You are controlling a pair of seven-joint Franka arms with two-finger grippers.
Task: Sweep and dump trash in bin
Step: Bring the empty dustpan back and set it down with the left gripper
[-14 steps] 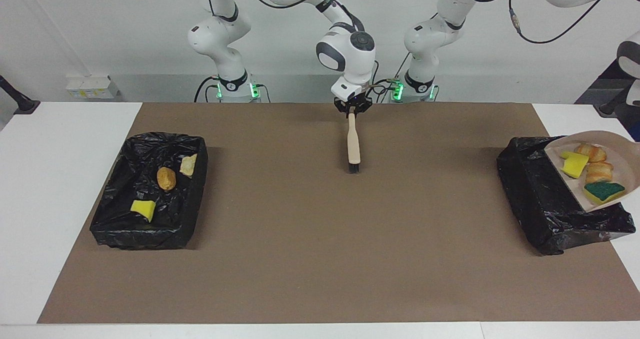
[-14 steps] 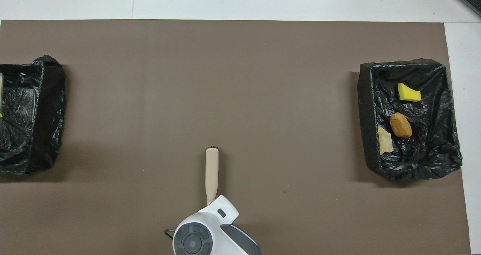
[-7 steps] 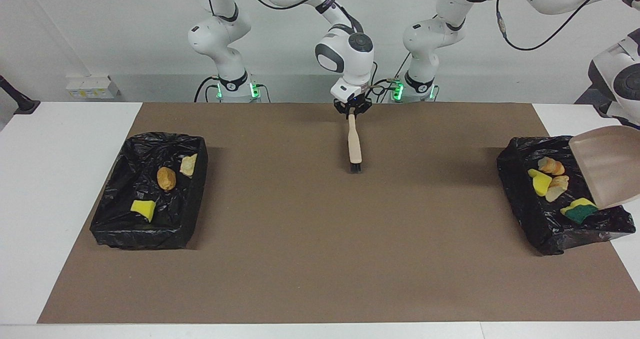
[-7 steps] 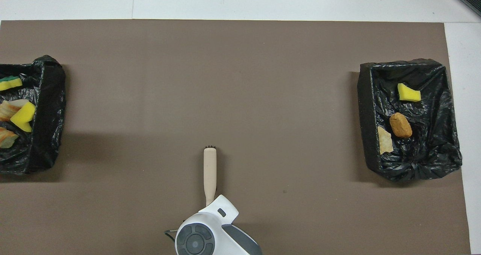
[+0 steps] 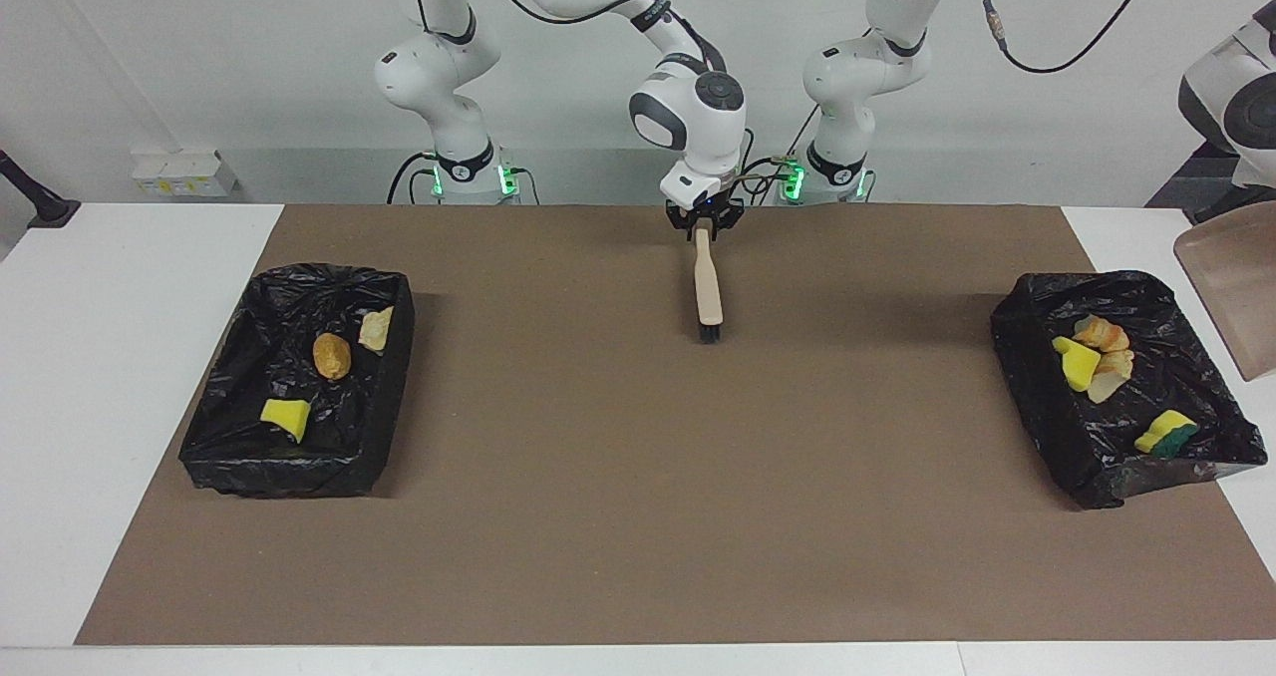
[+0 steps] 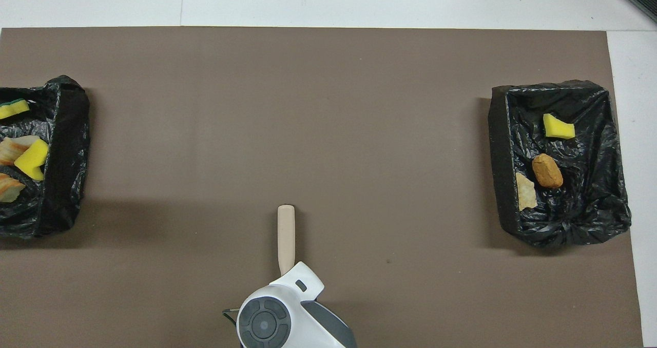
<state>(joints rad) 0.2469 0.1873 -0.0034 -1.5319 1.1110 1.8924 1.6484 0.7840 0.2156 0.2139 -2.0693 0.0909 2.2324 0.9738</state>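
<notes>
My left gripper (image 5: 1232, 213) is at the view's edge and holds the beige dustpan (image 5: 1231, 297) tilted in the air, beside the black-lined bin (image 5: 1017, 357) at the left arm's end. In that bin lie a yellow sponge bit (image 5: 1077, 365), two bread-like lumps (image 5: 1100, 332) and a green-topped sponge (image 5: 1166, 432); they also show in the overhead view (image 6: 31, 159). My right gripper (image 5: 704, 219) is opening around the handle of the beige brush (image 5: 708, 292), over the mat's middle near the robots. The brush also shows in the overhead view (image 6: 286, 232).
A second black-lined bin (image 5: 394, 377) at the right arm's end holds a yellow sponge bit (image 5: 284, 417), an orange lump (image 5: 331, 355) and a pale lump (image 5: 376, 329). A brown mat (image 5: 638, 516) covers the table between the bins.
The dustpan tipped and its sponges and bread lumps slid into the bin at the left arm's end. The empty dustpan then rose and moved off the bin. The brush stayed nearly in place.
</notes>
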